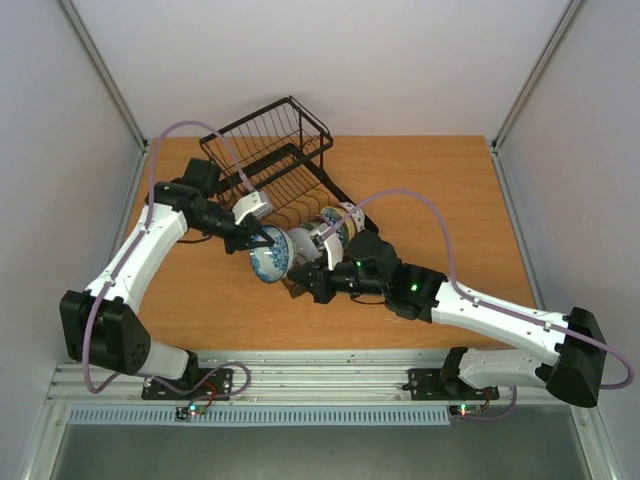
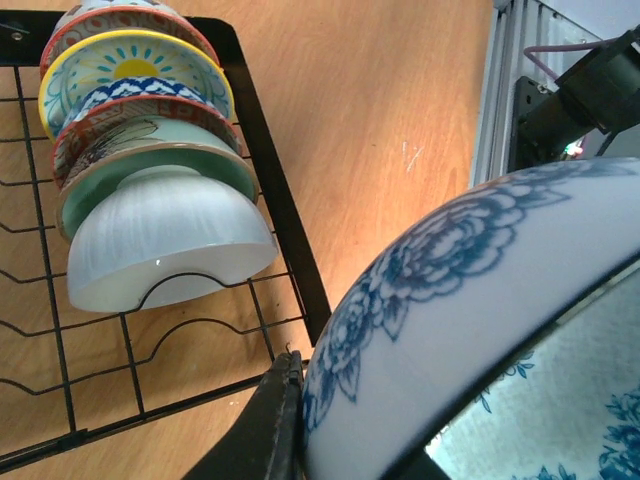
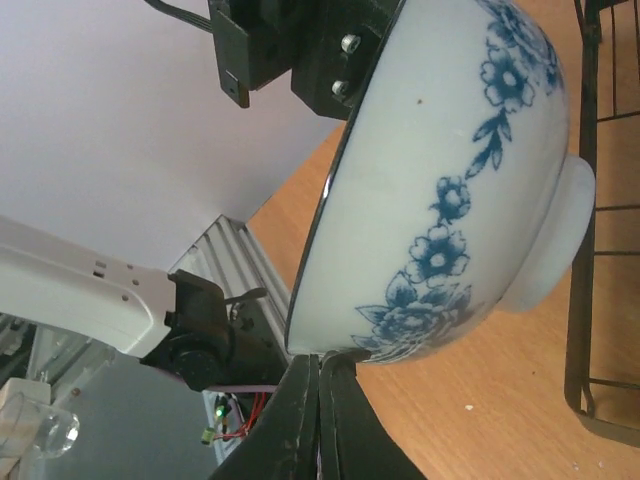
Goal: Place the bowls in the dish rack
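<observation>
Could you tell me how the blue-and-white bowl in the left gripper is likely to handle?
Probably stiff but breakable: the blue-and-white bowl looks like glazed ceramic. Its glossy surface may be slippery, and the left gripper pinches only the rim, so it could pivot. On edge, its round rim would likely roll.

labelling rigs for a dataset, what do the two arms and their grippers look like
Both the left arm and right arm have white links, black joints and a lilac cable looping alongside. The left gripper and right gripper have black fingers. A green light glows near the right wrist.
</observation>
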Tool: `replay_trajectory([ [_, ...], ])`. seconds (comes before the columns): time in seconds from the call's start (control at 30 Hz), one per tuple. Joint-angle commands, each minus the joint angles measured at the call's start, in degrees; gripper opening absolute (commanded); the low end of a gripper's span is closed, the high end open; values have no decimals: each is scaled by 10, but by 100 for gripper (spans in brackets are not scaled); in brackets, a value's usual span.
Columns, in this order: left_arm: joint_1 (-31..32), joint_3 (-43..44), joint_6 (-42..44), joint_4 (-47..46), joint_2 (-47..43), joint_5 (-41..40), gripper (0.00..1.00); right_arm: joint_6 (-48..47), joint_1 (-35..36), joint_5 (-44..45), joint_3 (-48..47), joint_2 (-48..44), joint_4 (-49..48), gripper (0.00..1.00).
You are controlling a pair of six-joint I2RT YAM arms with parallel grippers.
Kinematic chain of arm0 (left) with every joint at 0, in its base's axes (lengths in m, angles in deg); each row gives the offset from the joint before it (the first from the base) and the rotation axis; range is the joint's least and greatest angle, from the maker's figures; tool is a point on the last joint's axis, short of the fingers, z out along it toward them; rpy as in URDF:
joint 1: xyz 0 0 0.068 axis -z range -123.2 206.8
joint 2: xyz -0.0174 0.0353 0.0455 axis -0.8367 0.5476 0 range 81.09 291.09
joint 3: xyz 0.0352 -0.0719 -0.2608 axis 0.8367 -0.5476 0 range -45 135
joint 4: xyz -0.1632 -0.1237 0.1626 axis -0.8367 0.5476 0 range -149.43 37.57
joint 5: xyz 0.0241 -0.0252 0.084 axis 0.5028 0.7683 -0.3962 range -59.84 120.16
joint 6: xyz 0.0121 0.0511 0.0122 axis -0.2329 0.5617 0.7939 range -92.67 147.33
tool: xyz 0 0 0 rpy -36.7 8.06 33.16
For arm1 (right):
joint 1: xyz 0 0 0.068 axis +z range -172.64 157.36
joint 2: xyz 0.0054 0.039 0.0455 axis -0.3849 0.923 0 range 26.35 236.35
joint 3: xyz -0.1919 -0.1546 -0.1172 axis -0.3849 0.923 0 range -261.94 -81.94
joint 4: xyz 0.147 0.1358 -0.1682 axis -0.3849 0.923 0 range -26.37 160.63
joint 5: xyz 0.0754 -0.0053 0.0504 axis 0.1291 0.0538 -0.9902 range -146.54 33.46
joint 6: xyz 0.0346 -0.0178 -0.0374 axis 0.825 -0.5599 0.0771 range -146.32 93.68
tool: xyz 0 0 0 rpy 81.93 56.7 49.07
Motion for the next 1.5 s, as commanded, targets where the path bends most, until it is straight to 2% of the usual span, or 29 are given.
replay_trajectory([
  [0.0,13,6,-8,25,-14,80,1,-39,-5,25,-18,-11,6,5],
  [0.07,13,7,-10,24,-15,80,0,-39,-5,24,-23,-9,14,16],
  [0.1,13,7,-10,25,-14,80,1,-38,-5,24,-23,-8,16,27],
  [0.13,13,7,-10,25,-15,79,1,-39,-5,26,-24,-7,20,44],
  [0.17,13,7,-10,25,-16,79,0,-39,-5,30,-25,-7,24,57],
  [0.2,13,7,-9,25,-16,79,0,-38,-5,35,-24,-8,27,66],
  [0.27,13,7,-7,28,-16,82,0,-39,-5,51,-19,-12,29,78],
  [0.33,13,8,-4,34,-15,84,1,-39,-5,61,-16,-16,29,83],
  [0.83,13,18,24,67,-6,105,0,-65,-5,81,-39,3,15,97],
  [1.17,13,20,28,71,-3,107,1,-63,-5,47,-60,25,-11,96],
  [1.47,13,13,17,50,-8,98,1,-50,-5,-22,-60,38,-55,92],
])
